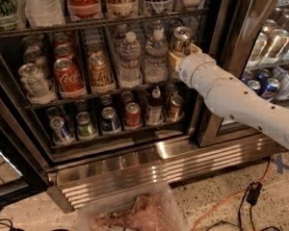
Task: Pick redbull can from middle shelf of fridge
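Observation:
The fridge [135, 174] stands open in front of me. The redbull can [181, 36], slim and silvery with a pull-tab top, is at the right end of the middle shelf [86, 98]. My gripper [183, 56] is at the end of the white arm, which reaches in from the right. Its yellowish fingers [174, 59] sit on either side of the can's lower body and press against it. The can's base is hidden behind them.
Two water bottles [130, 57] stand just left of the can, then cola cans [67, 76]. More cans fill the lower shelf [111, 119]. The steel door post [216, 81] is close on the right. A clear plastic bin [135, 211] and an orange cable [221, 201] lie on the floor.

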`<action>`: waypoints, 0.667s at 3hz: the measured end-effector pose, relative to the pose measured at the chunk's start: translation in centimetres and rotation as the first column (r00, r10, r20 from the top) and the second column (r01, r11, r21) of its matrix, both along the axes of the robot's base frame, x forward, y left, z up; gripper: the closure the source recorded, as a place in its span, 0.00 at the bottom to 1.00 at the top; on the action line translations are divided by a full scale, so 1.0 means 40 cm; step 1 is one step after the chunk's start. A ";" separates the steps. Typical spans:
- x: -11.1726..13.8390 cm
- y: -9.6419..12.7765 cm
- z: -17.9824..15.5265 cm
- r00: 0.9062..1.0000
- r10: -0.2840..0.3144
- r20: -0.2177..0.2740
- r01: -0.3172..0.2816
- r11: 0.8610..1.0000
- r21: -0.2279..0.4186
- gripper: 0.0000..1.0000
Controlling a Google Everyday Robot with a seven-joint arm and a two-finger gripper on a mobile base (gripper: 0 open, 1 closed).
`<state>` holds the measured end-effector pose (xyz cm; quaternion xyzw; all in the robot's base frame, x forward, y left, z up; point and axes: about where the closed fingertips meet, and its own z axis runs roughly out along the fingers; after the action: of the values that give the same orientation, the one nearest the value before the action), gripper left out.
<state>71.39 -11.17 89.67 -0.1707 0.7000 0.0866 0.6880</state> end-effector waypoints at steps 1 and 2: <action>-0.070 0.047 -0.021 0.994 0.093 -0.050 -0.096 0.994 -0.049 1.00; -0.144 0.056 -0.048 0.980 0.155 -0.128 -0.170 0.979 -0.116 1.00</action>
<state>65.63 -8.93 87.75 -0.2654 0.7271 0.1080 0.6239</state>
